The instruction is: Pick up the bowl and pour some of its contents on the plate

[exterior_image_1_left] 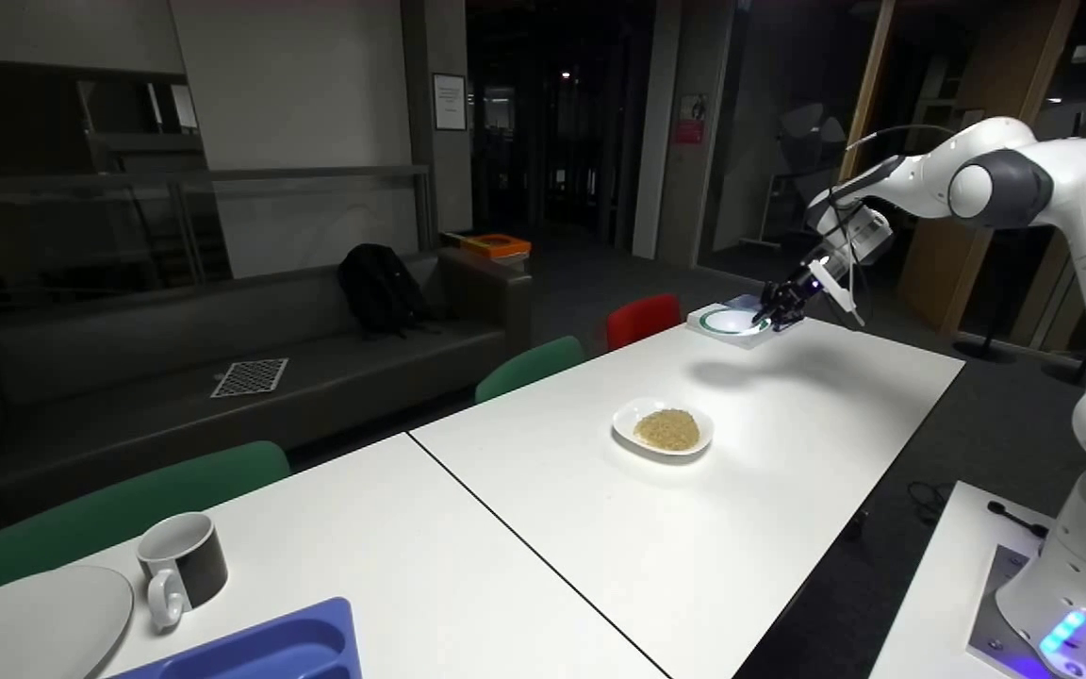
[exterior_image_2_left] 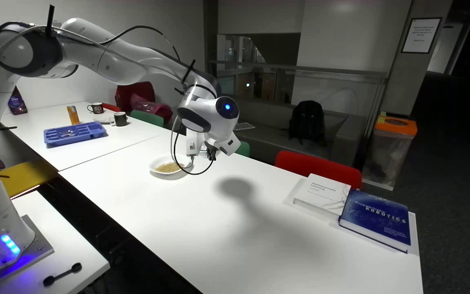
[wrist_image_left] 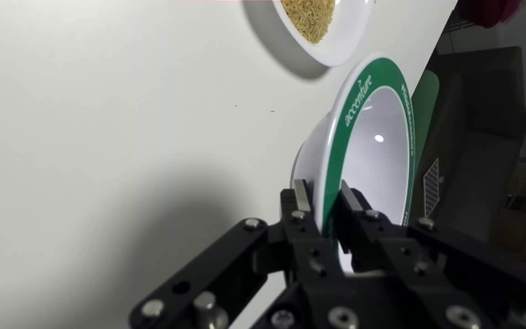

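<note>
Your gripper [wrist_image_left: 326, 198] holds the bowl [wrist_image_left: 375, 151] pinched by its green rim, 1 finger inside the wall and 1 outside. You can read "accenture" in white on that rim; more small lettering runs round the far side, too fine to make out in full. The bowl hangs in the air over the table [exterior_image_1_left: 600, 528], looking roughly upright in an exterior view. The grains [exterior_image_1_left: 668, 429] sit in a tan heap on the white plate [exterior_image_1_left: 631, 416], which rests on the table, apart from the bowl.

In an exterior view you also have 2 books near the table's end, just beside each other: the white book [exterior_image_2_left: 322, 195] reads "Reinforcement Learning", the blue book [exterior_image_2_left: 375, 220] "Probabilistic ROBOTICS", with smaller print you can't read at its lower corner. The framed notice [exterior_image_2_left: 421, 36] on the pillar carries several printed lines, too small to read. Your purple bag [exterior_image_2_left: 17, 102], beyond the blue tray [exterior_image_2_left: 55, 141], bears pale script that you can't make out either.
</note>
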